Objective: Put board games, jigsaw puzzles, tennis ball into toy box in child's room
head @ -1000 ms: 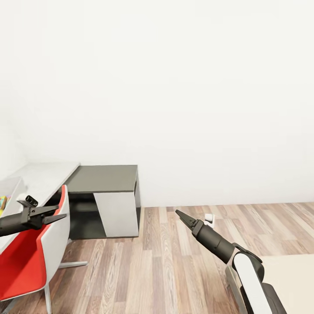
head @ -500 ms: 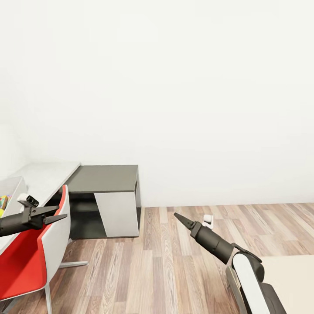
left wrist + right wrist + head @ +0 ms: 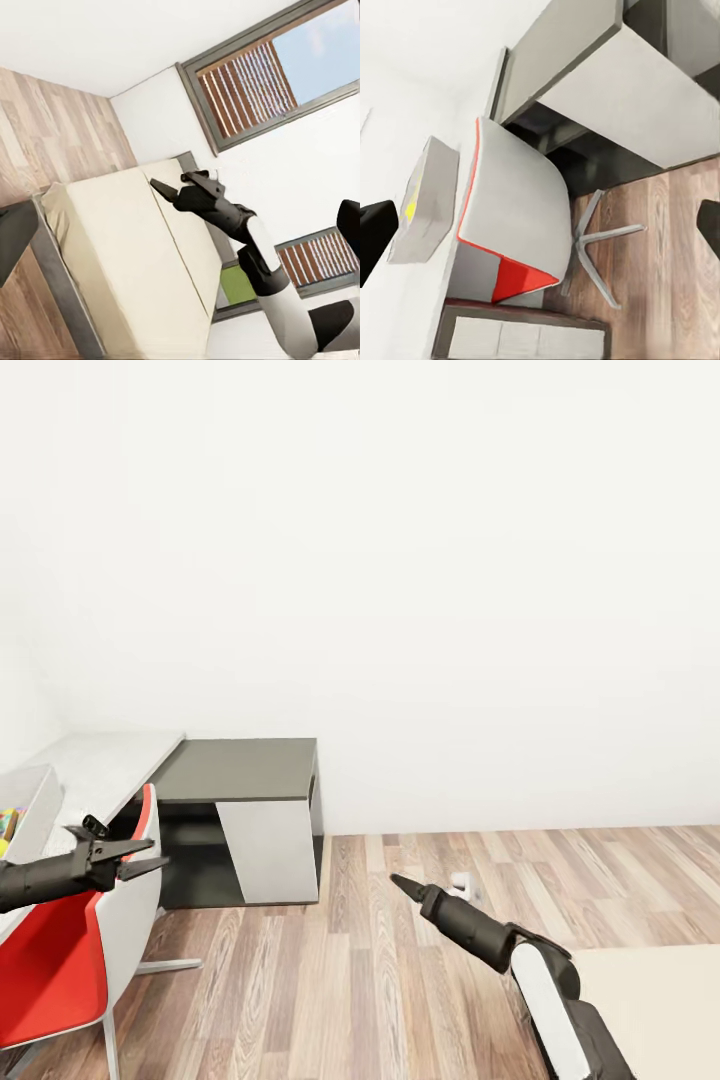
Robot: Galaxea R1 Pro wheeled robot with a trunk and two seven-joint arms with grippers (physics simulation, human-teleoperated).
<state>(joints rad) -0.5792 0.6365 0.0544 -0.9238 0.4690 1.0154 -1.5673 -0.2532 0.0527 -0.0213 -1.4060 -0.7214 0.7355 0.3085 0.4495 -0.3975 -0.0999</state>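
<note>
While the robot faces a plain white wall, the long desk with a white-grey top [image 3: 105, 765] and dark grey side section stands at the left of the head view. On its top, at the far left edge, sits the light grey tray-like toy box [image 3: 28, 800], with a yellow-green item showing inside it; what that item is cannot be told. A red chair with a white shell back [image 3: 75, 950] stands against the desk, over the wood-plank floor [image 3: 350, 970].

Left gripper [image 3: 140, 857]: held in the air just above the chair back, fingers spread slightly apart, nothing between them. Right gripper [image 3: 400, 883]: held over open floor, well apart from the desk, fingers spread wide open, empty.

From the left wrist camera, the low bed with a plain beige mattress and grey frame [image 3: 127, 255] lies beyond the right arm, below tall grey-framed windows [image 3: 262, 79]. A green patch of the outdoors shows through the lower window past the bed's far end.
</note>
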